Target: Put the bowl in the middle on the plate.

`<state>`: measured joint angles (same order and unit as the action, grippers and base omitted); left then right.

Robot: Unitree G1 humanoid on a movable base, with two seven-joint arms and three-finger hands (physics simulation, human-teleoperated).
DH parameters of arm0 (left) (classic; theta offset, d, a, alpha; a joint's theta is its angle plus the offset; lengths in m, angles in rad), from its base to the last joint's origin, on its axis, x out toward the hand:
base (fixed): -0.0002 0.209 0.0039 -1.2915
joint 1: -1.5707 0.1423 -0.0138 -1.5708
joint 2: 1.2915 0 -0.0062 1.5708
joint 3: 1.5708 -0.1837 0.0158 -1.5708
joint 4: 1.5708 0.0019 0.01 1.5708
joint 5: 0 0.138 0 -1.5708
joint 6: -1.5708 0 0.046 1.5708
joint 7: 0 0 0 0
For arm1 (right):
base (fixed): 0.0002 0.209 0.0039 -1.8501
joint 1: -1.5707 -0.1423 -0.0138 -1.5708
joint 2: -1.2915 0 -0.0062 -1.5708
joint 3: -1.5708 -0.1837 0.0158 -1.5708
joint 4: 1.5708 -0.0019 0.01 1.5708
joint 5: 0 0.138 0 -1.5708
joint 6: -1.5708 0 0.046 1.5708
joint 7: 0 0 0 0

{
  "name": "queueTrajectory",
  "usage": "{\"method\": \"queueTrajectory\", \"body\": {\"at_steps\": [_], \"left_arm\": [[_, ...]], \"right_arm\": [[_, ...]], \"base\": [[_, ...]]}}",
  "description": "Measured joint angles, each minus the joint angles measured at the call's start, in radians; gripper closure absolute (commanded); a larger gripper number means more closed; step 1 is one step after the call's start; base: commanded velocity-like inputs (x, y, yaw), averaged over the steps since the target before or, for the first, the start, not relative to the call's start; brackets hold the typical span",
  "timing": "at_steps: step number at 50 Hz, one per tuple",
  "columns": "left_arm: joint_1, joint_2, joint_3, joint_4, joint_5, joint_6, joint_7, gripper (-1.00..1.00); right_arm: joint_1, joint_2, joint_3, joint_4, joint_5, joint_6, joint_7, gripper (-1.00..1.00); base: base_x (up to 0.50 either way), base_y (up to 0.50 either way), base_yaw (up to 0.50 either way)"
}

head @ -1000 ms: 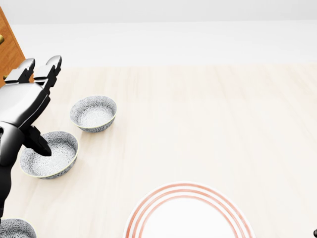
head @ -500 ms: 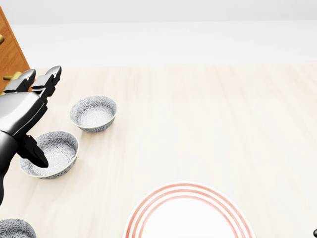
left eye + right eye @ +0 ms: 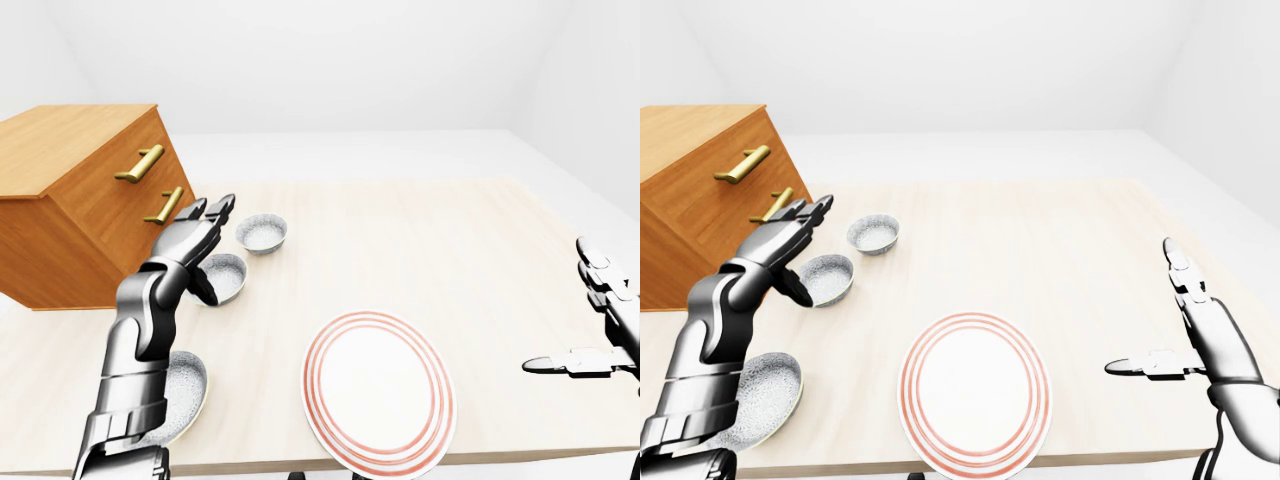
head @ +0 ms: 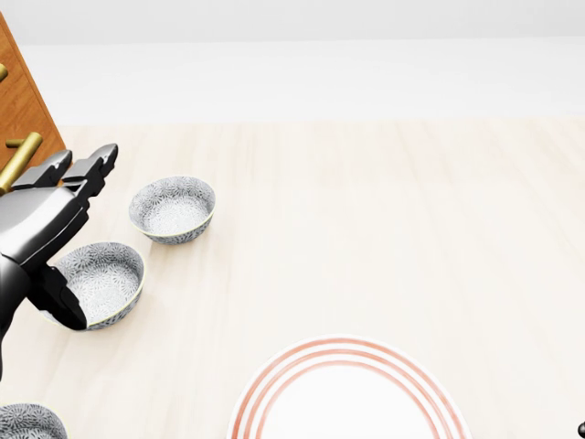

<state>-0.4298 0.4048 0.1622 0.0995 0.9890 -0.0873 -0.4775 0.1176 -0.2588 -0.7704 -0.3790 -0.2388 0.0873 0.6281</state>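
Three patterned grey bowls stand in a row down the left of the head view: the far bowl (image 4: 172, 208), the middle bowl (image 4: 101, 282) and the near bowl (image 4: 27, 422), cut off at the bottom corner. The white plate (image 4: 347, 393) with red rings lies at the bottom centre. My left hand (image 4: 82, 229) is open at the middle bowl's left rim. Its fingers point up the view and its thumb hangs over the rim; it closes on nothing. My right hand (image 3: 1150, 320) hovers open near the table's right edge, well right of the plate.
A wooden drawer chest (image 3: 80, 200) with brass handles stands just left of my left hand and the bowls. The pale wooden table (image 4: 384, 229) stretches right of the bowls and above the plate. The plate's near rim reaches the table's bottom edge.
My left hand has slid down and to the left in the head view, so its thumb now sits at the middle bowl's left rim. Bowls and plate have not moved.
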Motion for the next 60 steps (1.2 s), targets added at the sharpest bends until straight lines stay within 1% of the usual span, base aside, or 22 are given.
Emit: {"method": "queueTrajectory", "body": {"at_steps": [15, 28, 44, 60], "left_arm": [[0.027, -0.001, 0.001, -0.002, 0.009, 0.0, -0.041, -1.0], [0.042, 0.003, 0.001, 0.002, 0.049, 0.0, -0.043, -1.0], [0.049, 0.003, -0.01, 0.029, 0.122, 0.0, -0.001, -1.0], [0.043, -0.005, -0.027, 0.072, 0.17, 0.0, 0.035, -1.0]], "right_arm": [[-0.001, -0.001, 0.0, -0.002, -0.001, 0.0, 0.001, -1.0], [-0.001, -0.001, 0.0, -0.002, 0.0, 0.0, 0.001, -1.0], [-0.001, 0.0, 0.0, -0.002, 0.0, 0.0, 0.001, -1.0], [0.0, -0.001, 0.0, -0.002, 0.001, 0.0, 0.001, -1.0]], "base": [[0.0, 0.0, 0.0], [0.0, 0.0, 0.0], [0.0, 0.0, 0.0], [0.0, 0.0, 0.0]]}}
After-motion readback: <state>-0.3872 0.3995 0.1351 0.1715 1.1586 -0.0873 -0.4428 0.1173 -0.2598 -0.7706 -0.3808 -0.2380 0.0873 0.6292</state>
